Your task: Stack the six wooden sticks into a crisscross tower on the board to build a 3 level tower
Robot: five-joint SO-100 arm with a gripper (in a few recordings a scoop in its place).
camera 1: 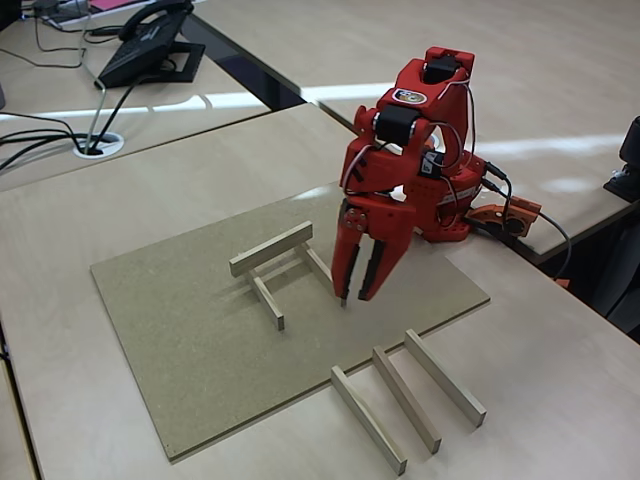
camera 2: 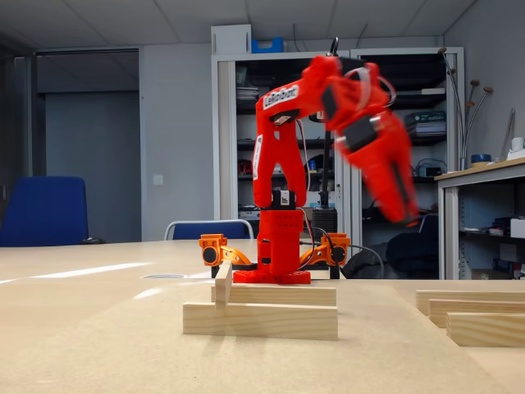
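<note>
step: second layer half laid, one pale square wooden stick [camera 1: 271, 248] across two on the speckled brown fibreboard [camera 1: 180, 340], frame centre | red two-finger gripper [camera 1: 355, 296] slightly parted, empty | three spare sticks [camera 1: 405, 398] lower right | next: likely fetch one

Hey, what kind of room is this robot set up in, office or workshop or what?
Most likely an office or lab room: a desk phone sits on the neighbouring desk, cables run into a desk grommet, and shelving with binders stands behind the red arm, beside a blue chair.
</note>
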